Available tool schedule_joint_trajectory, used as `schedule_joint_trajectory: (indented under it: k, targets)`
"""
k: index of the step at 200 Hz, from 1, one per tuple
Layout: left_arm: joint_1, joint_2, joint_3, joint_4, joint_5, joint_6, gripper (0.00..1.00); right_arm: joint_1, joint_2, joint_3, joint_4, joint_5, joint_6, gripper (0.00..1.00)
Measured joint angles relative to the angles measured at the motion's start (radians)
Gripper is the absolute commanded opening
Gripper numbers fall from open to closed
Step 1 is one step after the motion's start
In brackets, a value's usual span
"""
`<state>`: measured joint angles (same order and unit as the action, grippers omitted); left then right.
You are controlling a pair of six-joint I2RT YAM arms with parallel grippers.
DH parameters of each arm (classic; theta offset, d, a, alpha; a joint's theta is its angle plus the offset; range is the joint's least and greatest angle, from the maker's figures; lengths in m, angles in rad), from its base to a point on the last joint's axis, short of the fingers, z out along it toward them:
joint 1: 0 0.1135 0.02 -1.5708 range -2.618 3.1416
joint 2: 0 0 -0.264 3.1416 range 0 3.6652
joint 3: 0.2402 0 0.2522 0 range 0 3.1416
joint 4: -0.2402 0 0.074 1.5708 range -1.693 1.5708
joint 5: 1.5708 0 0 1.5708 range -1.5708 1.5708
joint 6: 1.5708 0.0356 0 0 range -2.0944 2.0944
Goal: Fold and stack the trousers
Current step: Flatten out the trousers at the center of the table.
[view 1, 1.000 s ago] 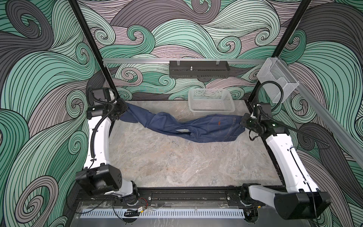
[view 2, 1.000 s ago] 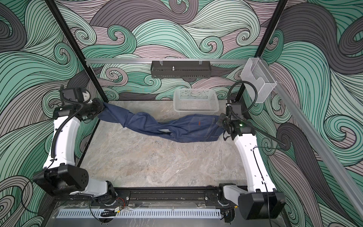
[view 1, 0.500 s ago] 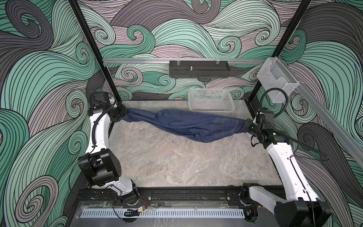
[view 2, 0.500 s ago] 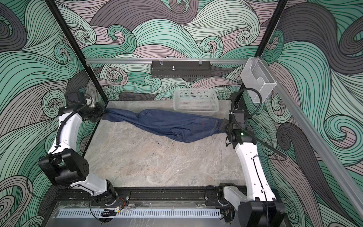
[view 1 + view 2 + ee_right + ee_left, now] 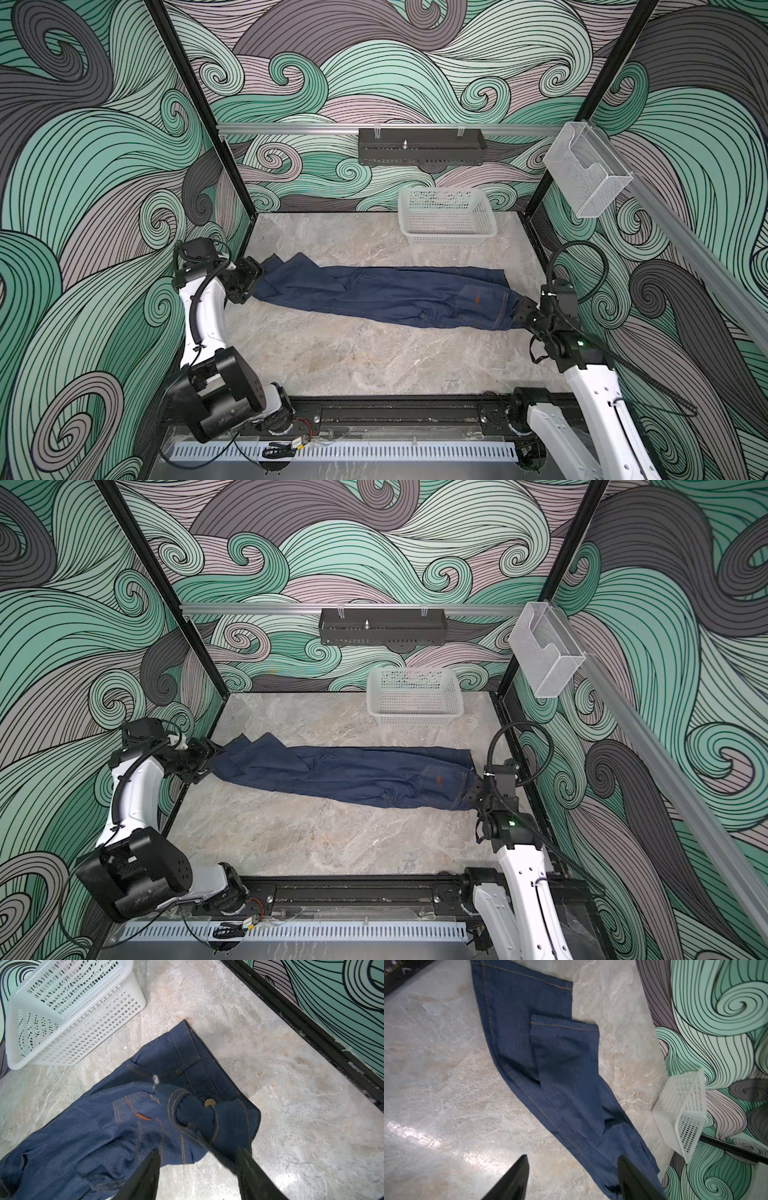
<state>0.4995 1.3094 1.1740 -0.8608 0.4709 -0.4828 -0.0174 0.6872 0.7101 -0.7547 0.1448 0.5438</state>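
Dark blue denim trousers [image 5: 386, 293] with tan stitching lie stretched along the mottled grey stone table [image 5: 374, 361]. Their leg ends are beside the left pincer [image 5: 572, 1157], and the crumpled waistband touches the right pincer [image 5: 198, 1150]. Both pincers gape open, holding nothing. Beyond the right one stands an empty white lattice basket [image 5: 449, 239].

surface: grey marble tabletop [image 5: 353, 353] | on it: trousers [image 5: 386, 293] laid flat; white basket [image 5: 451, 237] near back edge

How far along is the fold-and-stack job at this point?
Done: the jeans lie stretched lengthwise on the table. In hand: the left gripper and right gripper stand open at the hems and the waistband. Remaining: no crosswise fold yet; the waistband is bunched, the hems are uneven, and nothing is stacked.
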Motion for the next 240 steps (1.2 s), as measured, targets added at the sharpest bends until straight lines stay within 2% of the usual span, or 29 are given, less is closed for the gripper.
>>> schedule_joint_trajectory:
  k: [18, 36, 105, 132, 172, 186, 205, 240]
  targets:
    - [-0.059, -0.027, -0.019, 0.015, 0.003, -0.028, 0.66, 0.000, -0.028, 0.021, -0.051, -0.005, 0.045, 0.66]
    - [-0.138, 0.002, -0.014, 0.024, -0.024, -0.066, 0.65, 0.000, -0.018, 0.045, -0.078, -0.022, 0.087, 0.68]
    - [-0.449, 0.287, 0.069, 0.060, -0.143, -0.235, 0.74, 0.000, 0.060, 0.060, -0.098, -0.062, 0.156, 0.66]
    - [-0.510, 0.372, 0.069, 0.080, -0.162, -0.294, 0.74, 0.000, 0.058, 0.060, -0.099, -0.066, 0.169, 0.66]
    - [-0.527, 0.464, 0.080, 0.085, -0.221, -0.359, 0.73, 0.000, 0.064, 0.060, -0.100, -0.069, 0.172, 0.65]
    - [-0.528, 0.492, 0.094, 0.097, -0.242, -0.379, 0.70, 0.000, 0.065, 0.060, -0.100, -0.069, 0.172, 0.65]
    - [-0.529, 0.529, 0.113, 0.122, -0.262, -0.408, 0.61, 0.000, 0.066, 0.060, -0.100, -0.069, 0.175, 0.65]
    - [-0.533, 0.599, 0.195, 0.145, -0.285, -0.444, 0.39, 0.000, 0.086, 0.069, -0.099, -0.068, 0.176, 0.65]
